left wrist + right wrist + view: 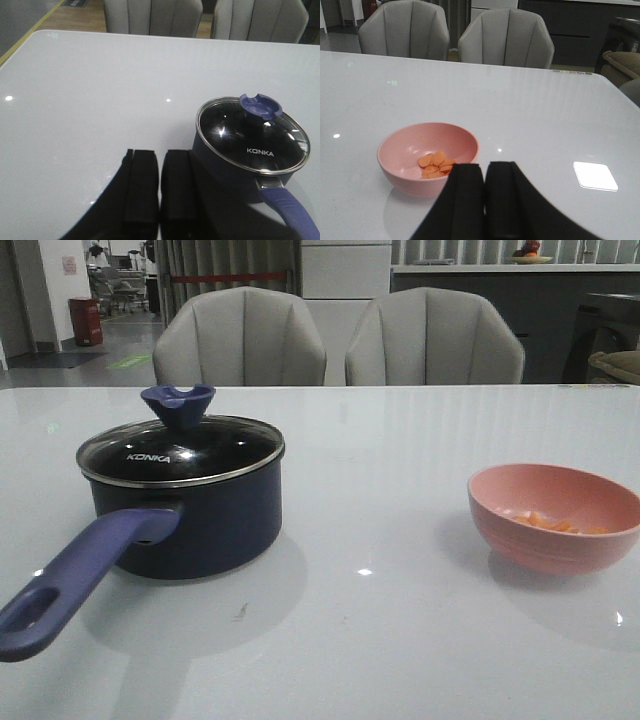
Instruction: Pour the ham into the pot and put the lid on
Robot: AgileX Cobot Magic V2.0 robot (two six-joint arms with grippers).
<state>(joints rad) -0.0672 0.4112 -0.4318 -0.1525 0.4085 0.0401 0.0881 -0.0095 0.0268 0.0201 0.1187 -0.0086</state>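
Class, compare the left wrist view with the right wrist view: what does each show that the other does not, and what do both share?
Only the left wrist view shows the pot, covered by the lid with its blue knob and KONKA lettering, plus the left tool, its fingers nearly together and holding nothing.

Only the right wrist view shows the pink bowl holding the ham, plus the right tool, also closed and empty.

Both share the white table and the two grey chairs behind it.
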